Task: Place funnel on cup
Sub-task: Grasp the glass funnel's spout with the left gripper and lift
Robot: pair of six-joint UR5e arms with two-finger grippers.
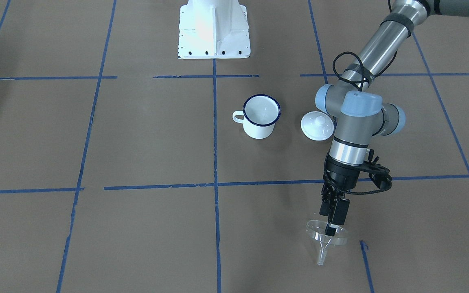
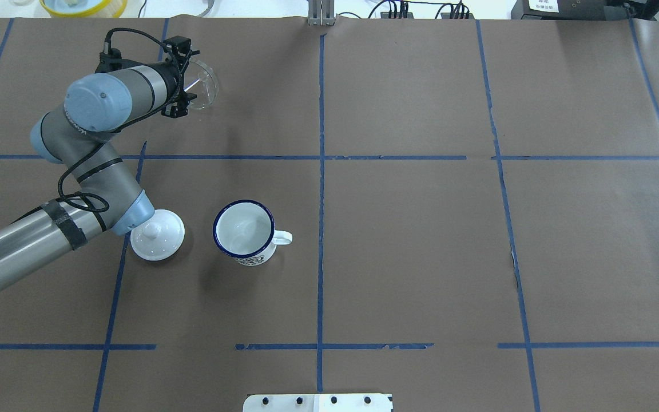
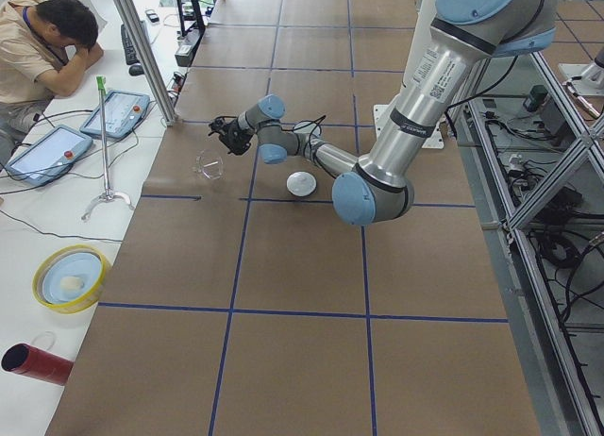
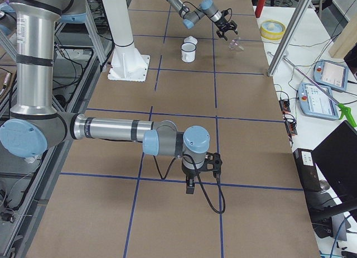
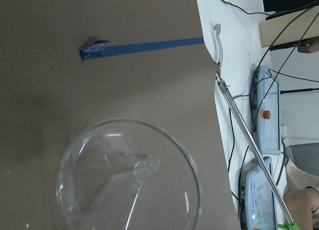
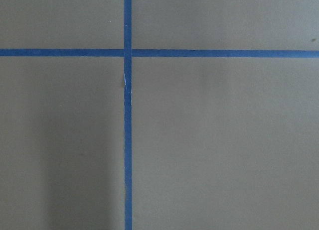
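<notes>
The left gripper (image 1: pixel 331 228) has its jaws open at the rim of the funnel (image 1: pixel 320 241), whose spout points away from the gripper. Seen from overhead, the funnel is well apart from the cup (image 1: pixel 261 118), between its 11 and 12 o'clock. The lid (image 1: pixel 317 126) lies at the cup's 9 o'clock. I cannot tell how the right gripper (image 4: pixel 190 185) holds its jaws.

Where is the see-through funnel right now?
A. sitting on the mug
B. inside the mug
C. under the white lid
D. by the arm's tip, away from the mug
D: the funnel is at the left gripper, well apart from the cup, whose mouth is bare.
</notes>
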